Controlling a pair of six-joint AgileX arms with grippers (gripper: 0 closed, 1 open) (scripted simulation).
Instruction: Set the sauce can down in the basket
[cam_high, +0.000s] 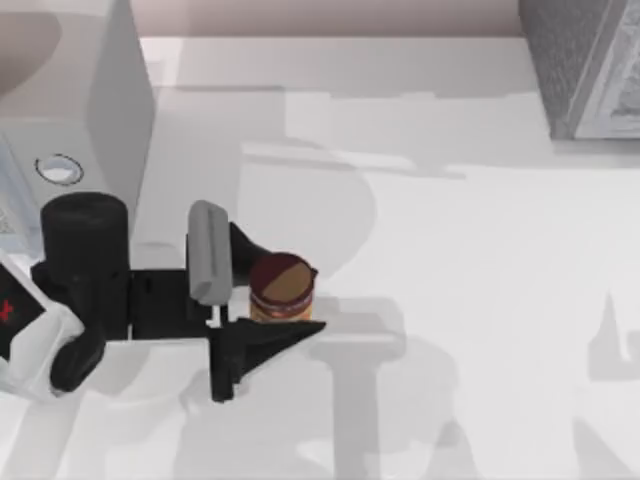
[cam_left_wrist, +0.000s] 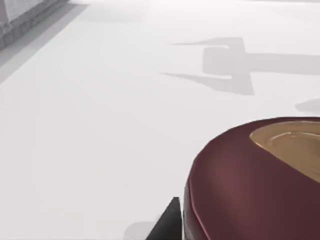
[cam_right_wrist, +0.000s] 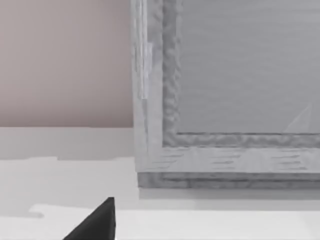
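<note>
Your left tool (cam_high: 290, 300) sits at the bench's (cam_high: 450, 260) left side with its two black fingers (cam_high: 270, 340) on either side of the sauce can (cam_high: 281, 288), closed against it. The can stands upright on the bench between those fingers, its brown and dark-red top (cam_left_wrist: 260, 175) close under your left wrist camera. The grey woven basket (cam_high: 585, 65) is well away from the can, at the far right corner of the bench. Your right tool (cam_right_wrist: 95, 222) is near the basket's wall (cam_right_wrist: 225, 75); you cannot tell whether it is open or closed.
</note>
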